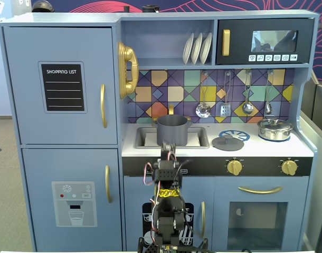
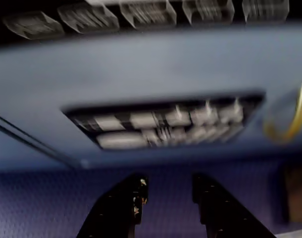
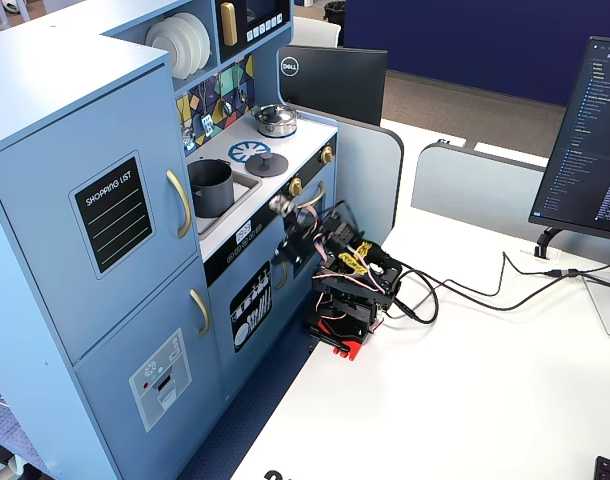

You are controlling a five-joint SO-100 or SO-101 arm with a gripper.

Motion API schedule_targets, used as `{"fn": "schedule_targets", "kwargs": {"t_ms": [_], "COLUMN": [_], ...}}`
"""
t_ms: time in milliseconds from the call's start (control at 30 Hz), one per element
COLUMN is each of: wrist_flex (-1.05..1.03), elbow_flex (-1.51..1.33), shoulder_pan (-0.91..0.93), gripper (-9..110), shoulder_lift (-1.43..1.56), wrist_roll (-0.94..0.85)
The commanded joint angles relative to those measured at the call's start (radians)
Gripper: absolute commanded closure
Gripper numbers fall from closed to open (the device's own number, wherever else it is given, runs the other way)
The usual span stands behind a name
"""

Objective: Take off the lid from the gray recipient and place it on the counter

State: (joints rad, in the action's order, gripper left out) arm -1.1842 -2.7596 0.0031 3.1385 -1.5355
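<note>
- Lid (image 1: 228, 141): flat, round, matte dark gray, small central knob. You will find it already off the pot, lying flat on the counter (image 1: 303, 148) just right of the sink (image 1: 200, 138), partly over the printed blue burner (image 1: 238, 135). In a fixed view it shows again (image 3: 268, 164), beside the sink.
- Handling, judged: likely light and rigid, toy-grade; the matte finish should give fair grip. The flat disc offers you no edge to pinch while it lies down, so the knob is the one sensible hold, taken from above. It may slide on the smooth counter if nudged sideways.
- Gray recipient (image 1: 172, 129): matte cylindrical stockpot, open-topped, standing in the sink; seen also from the side (image 3: 211, 187). Side handles too small to make out clearly.
- Silver pot (image 1: 274, 128): shiny, lidded, on the counter well right of the sink. Not yours to touch.
- Gripper (image 2: 167, 201): released, the two dark fingers (image 2: 122, 204) parted with nothing between them. The arm (image 3: 337, 262) sits folded low, in front of the kitchen and below the sink.
- Status, judged: the task looks incomplete as things lie.
</note>
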Motion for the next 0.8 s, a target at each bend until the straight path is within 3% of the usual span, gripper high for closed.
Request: {"fn": "schedule_targets", "kwargs": {"t_ms": [0,133,267,400,467,567,767], "wrist_flex": [0.110,0.074,-0.101,-0.334,-0.330,-0.347,-0.347], "elbow_flex": [-0.140,-0.241,-0.241,-0.242,-0.242,-0.242,-0.242], "shoulder_pan": [-0.015,-0.020,-0.040,-0.032,-0.017,-0.009,-0.008], "gripper": [101,101,101,101,100,100,97], "shoulder_lift": [0.008,0.011,0.017,0.040,0.040,0.040,0.040], "wrist_roll": [0.032,0.018,0.126,0.086,0.127,-0.006,0.003]}}
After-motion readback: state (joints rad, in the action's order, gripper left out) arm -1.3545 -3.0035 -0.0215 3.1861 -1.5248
